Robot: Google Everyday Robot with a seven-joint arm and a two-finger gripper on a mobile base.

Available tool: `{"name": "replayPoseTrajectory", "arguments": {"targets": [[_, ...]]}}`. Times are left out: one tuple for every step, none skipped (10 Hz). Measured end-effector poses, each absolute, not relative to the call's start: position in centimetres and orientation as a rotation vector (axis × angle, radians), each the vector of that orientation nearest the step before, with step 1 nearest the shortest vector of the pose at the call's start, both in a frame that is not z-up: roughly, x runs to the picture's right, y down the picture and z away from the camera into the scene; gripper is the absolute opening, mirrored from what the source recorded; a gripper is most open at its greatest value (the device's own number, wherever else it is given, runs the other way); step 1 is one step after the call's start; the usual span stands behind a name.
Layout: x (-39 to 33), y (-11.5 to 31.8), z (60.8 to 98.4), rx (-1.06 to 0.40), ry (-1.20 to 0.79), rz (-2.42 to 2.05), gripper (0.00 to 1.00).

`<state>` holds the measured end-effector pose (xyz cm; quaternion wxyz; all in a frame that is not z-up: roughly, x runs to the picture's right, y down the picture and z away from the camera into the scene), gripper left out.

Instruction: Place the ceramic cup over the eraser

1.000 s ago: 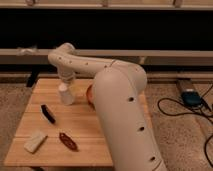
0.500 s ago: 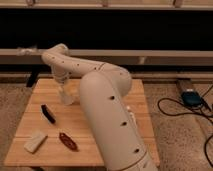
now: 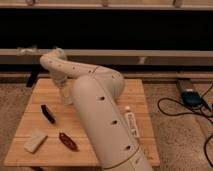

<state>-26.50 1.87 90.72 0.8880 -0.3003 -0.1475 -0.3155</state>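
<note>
The ceramic cup is small and white and stands at the back left of the wooden table. My gripper hangs from the bent white arm, right on top of the cup. The eraser is a slim black bar lying on the table, a short way to the front left of the cup, apart from it.
A whitish rectangular block and a reddish-brown oval object lie near the table's front left. A white labelled bottle lies at the right, beside the arm. Cables and a power box are on the floor to the right.
The arm has swung further left and nearer the camera and now covers the middle of the table and the orange bowl. The gripper has shifted slightly left.
</note>
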Motion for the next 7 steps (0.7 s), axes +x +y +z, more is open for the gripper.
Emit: {"name": "replayPoseTrajectory", "arguments": {"targets": [[-26.2,1.9,90.6,-0.620,-0.303,-0.660,0.35],[-25.8,1.7,90.4,-0.609,-0.296,-0.666,0.22],[-25.7,1.7,89.8,-0.603,-0.299,-0.669,0.14],[-25.7,1.4,88.9,-0.594,-0.307,-0.672,0.06],[-25.6,1.2,87.6,-0.577,-0.313,-0.681,0.00],[-25.5,1.1,86.7,-0.568,-0.318,-0.686,0.00],[-25.5,1.1,85.7,-0.557,-0.323,-0.694,0.00]]}}
